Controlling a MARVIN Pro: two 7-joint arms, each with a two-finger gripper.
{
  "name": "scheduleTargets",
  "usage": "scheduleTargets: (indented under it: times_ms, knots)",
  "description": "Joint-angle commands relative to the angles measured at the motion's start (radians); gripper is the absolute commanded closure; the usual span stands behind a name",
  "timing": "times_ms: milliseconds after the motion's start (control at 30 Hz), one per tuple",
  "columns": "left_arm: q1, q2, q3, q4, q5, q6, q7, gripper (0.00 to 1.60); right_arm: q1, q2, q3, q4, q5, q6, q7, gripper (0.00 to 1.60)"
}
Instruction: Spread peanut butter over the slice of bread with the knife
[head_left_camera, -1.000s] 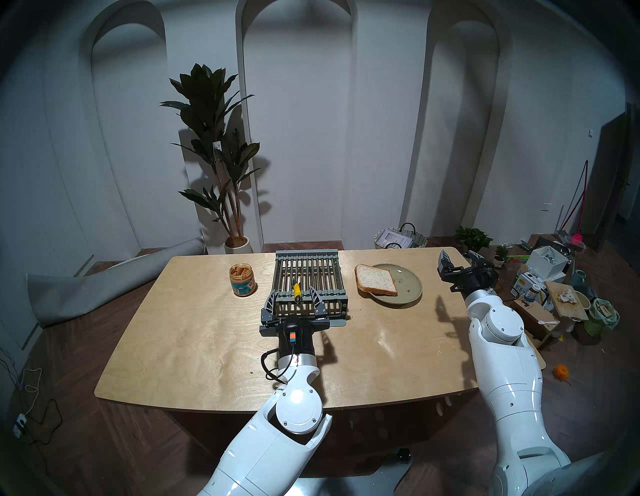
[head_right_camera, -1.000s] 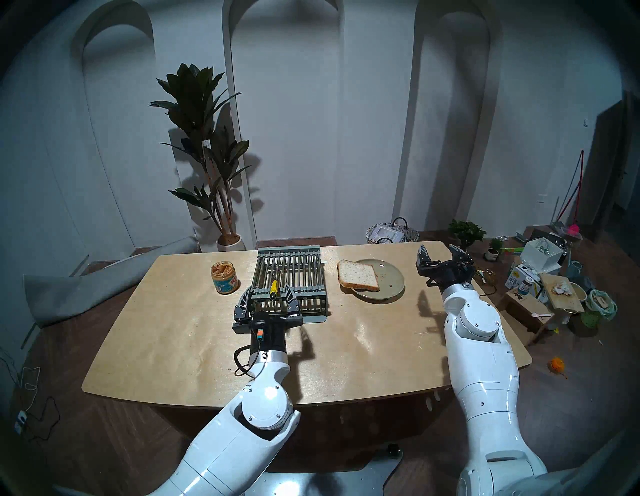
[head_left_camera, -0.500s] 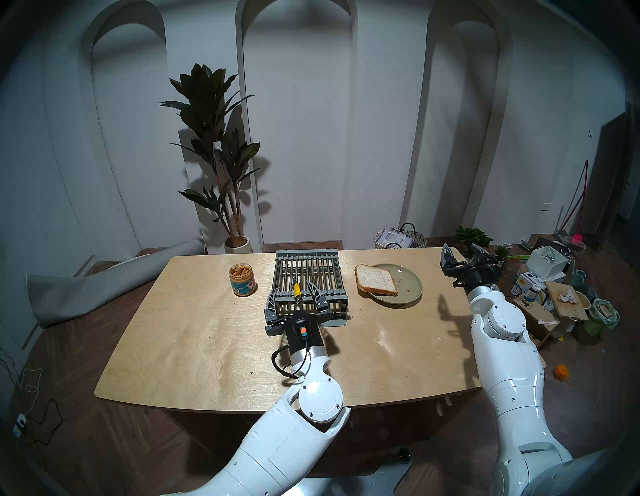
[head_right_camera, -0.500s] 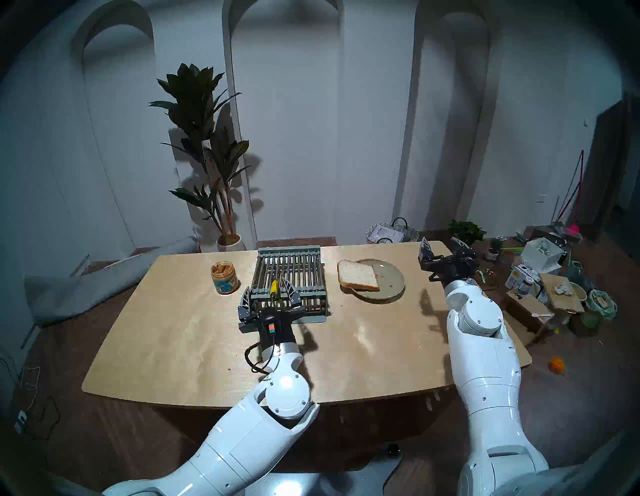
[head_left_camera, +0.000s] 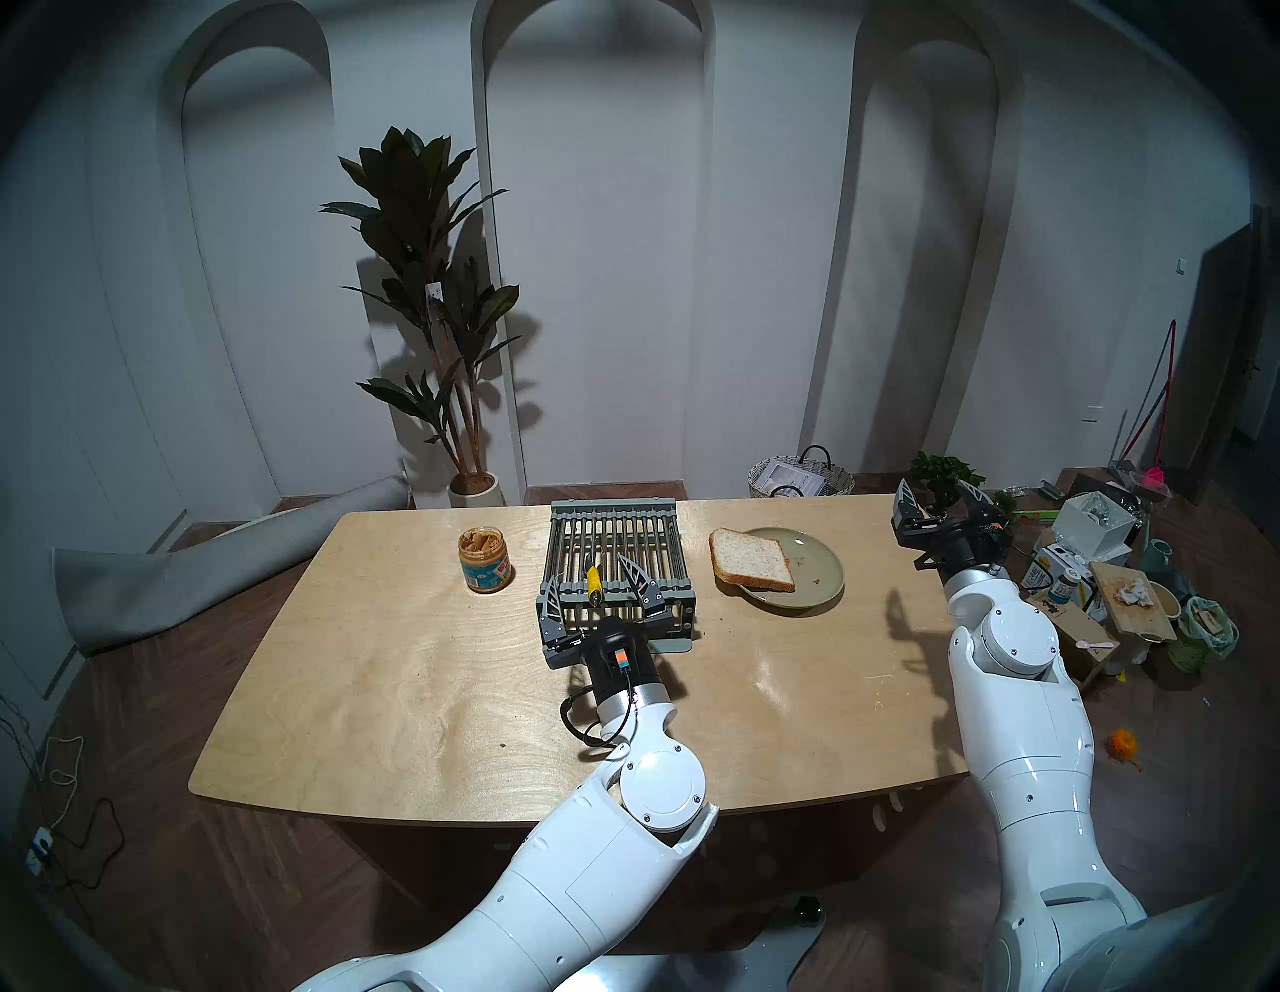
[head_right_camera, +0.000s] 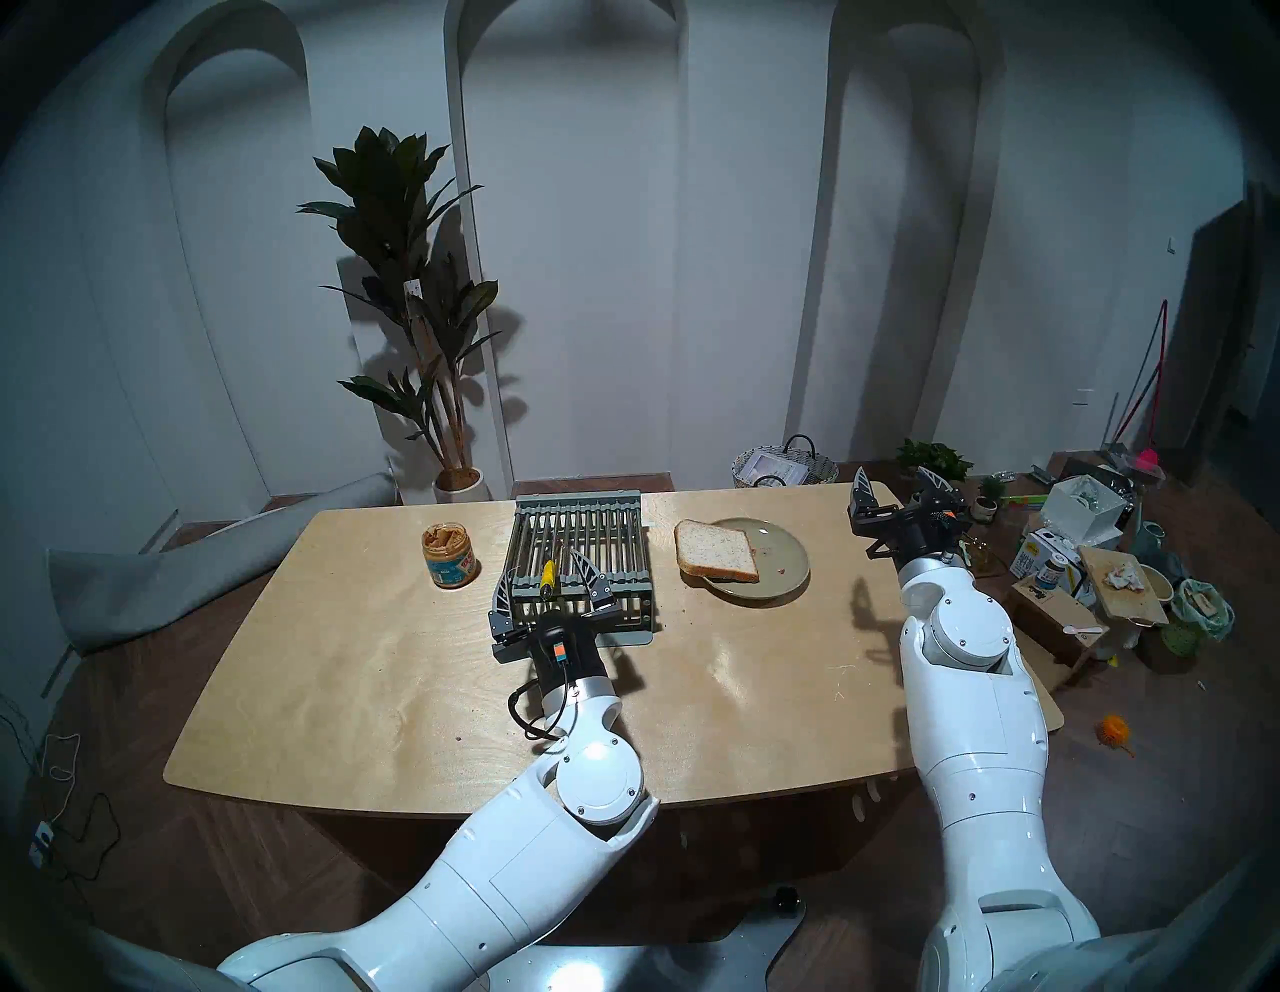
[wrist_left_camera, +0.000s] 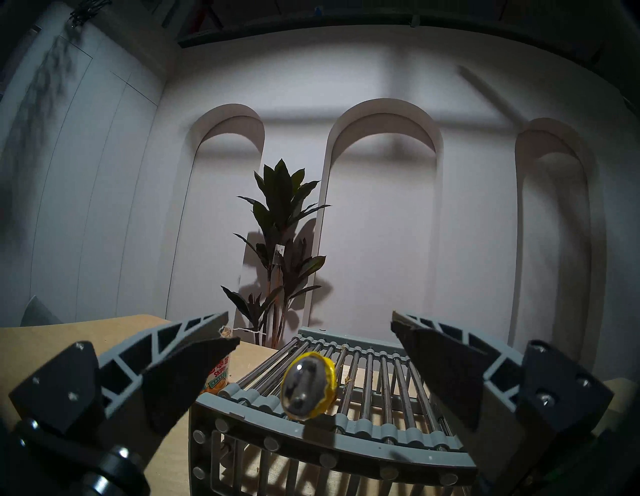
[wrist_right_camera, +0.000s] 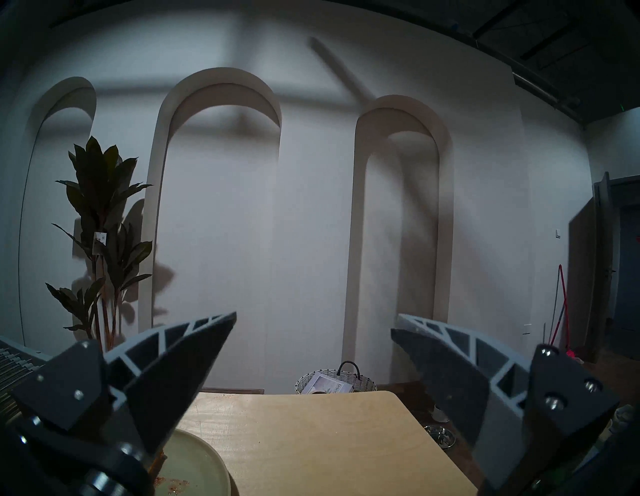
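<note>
Because the yellow-handled table knife (wrist_left_camera: 309, 388) lies on the grey slatted rack (wrist_left_camera: 381, 438) at the tabletop's far edge, my left gripper (head_left_camera: 597, 584) straddles its handle, jaws wide and empty.

The grey slatted rack (head_left_camera: 618, 554) stands at the far middle of the wooden table (head_left_camera: 388, 679). The knife (head_left_camera: 594, 582) lies on the rack's near left part, yellow handle toward the robot. The left gripper (head_left_camera: 594, 586) hangs at the rack's near edge, jaws wide apart on either side of the handle, not touching it. The peanut butter (head_left_camera: 484, 558) jar stands left of the rack, lidless. Right of the rack, the slice of bread (head_left_camera: 750, 558) rests on the olive-green plate (head_left_camera: 821, 564). The right gripper (head_left_camera: 936, 497), spread wide, hovers far right of the rack.
</note>
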Motion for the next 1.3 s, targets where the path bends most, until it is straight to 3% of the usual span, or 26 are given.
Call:
scheduleTargets:
  times_ms: [0, 333, 1267]
  knots:
    - [-0.055, -0.019, -0.016, 0.015, -0.027, -0.041, -0.021, 0.0, 0.004, -0.01, 0.001, -0.046, 0.007, -0.013, -0.002, 0.0]
    - [-0.073, -0.025, -0.023, 0.048, -0.11, -0.056, -0.08, 0.0, -0.004, -0.017, 0.009, -0.059, 0.003, -0.01, -0.022, 0.0]
    - [-0.094, -0.031, -0.002, 0.086, -0.15, -0.067, -0.115, 0.0, -0.008, -0.013, 0.022, -0.041, -0.003, -0.018, -0.044, 0.0]
